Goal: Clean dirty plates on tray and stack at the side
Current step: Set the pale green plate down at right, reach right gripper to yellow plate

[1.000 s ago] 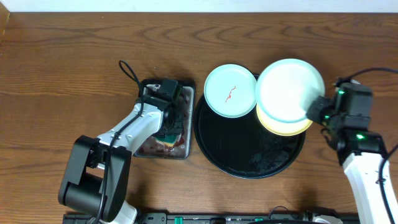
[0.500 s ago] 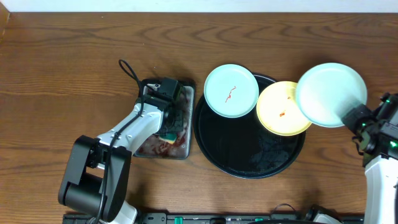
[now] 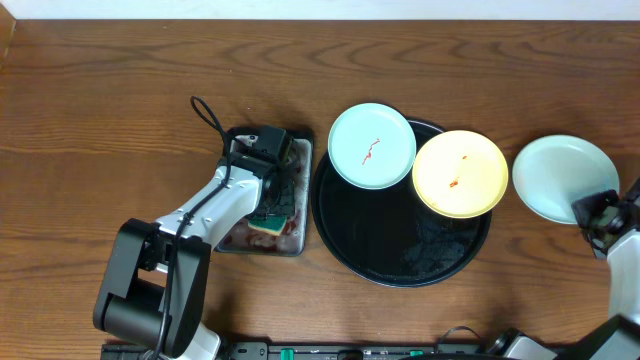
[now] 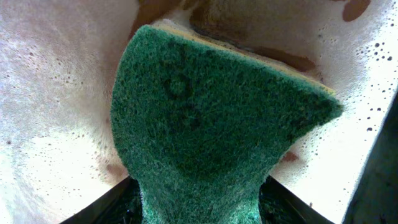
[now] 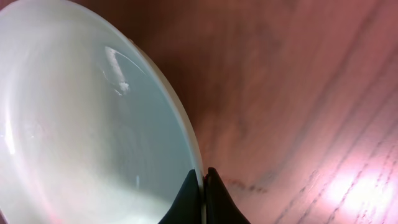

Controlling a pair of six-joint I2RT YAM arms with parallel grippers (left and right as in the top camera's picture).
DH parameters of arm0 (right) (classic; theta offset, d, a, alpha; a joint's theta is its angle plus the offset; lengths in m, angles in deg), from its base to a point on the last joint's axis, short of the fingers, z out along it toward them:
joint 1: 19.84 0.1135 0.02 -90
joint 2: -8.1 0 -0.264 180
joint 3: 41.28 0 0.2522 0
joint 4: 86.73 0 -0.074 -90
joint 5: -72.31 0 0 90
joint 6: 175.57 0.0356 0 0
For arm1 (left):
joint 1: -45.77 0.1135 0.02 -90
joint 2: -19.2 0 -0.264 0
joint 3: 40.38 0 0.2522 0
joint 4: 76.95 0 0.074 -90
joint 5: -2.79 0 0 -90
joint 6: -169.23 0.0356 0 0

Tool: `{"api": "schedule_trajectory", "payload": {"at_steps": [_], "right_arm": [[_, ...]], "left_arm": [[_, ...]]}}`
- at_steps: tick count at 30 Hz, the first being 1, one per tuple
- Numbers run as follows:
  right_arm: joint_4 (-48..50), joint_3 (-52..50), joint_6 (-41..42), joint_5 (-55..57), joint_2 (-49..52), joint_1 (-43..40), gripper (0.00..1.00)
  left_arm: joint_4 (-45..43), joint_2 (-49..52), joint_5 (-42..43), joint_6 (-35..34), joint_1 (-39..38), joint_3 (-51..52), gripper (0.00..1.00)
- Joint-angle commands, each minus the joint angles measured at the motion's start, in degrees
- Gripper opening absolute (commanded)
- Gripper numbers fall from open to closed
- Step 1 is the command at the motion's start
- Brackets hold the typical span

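Overhead: at the desk's right edge, the right gripper (image 3: 597, 212) pinches the held mint plate (image 3: 560, 178), which is off the black tray (image 3: 380, 255). The yellow plate (image 3: 460, 173) and second mint plate (image 3: 371, 146) overlap the tray's far rim.
Left wrist: the left gripper (image 4: 199, 199) squeezes the sponge (image 4: 211, 124).
Right wrist: the jaws are nipped on the plate's rim.

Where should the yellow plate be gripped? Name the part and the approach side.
Pinch the yellow plate by its right rim, coming from the right. That edge juts past the raised rim of the tray, so a finger can likely slip under; the left edge abuts the smeared mint plate.
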Motion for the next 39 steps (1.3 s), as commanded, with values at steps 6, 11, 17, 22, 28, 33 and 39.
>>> {"api": "schedule_trajectory", "payload": {"at_steps": [6, 11, 17, 22, 28, 33, 39], "right_arm": [[3.3, 0.9, 0.7, -1.1, 6.1, -2.9, 0.01], [4.5, 0.9, -3.2, -4.6, 8.4, -2.7, 0.2], [10.9, 1.0, -14.1, -18.1, 8.3, -1.5, 0.6], [15.3, 1.0, -28.1, -34.3, 8.3, 2.4, 0.63], [15.2, 0.9, -36.8, -31.7, 9.0, 11.6, 0.67], [15.5, 0.9, -36.8, -20.4, 10.4, 16.8, 0.65], [16.8, 0.9, -36.7, -20.8, 13.6, 17.9, 0.52]], "left_arm": [[0.3, -1.2, -0.6, 0.2, 0.1, -1.3, 0.59], [0.3, -1.2, -0.6, 0.2, 0.1, -1.2, 0.59], [0.3, -1.2, -0.6, 0.2, 0.1, -1.2, 0.59], [0.3, -1.2, -0.6, 0.2, 0.1, -1.2, 0.6], [0.3, -1.2, -0.6, 0.1, 0.1, -1.2, 0.6], [0.4, -1.2, -0.6, 0.1, 0.1, -1.2, 0.6], [0.3, -1.2, -0.6, 0.1, 0.1, -1.1, 0.6]]}}
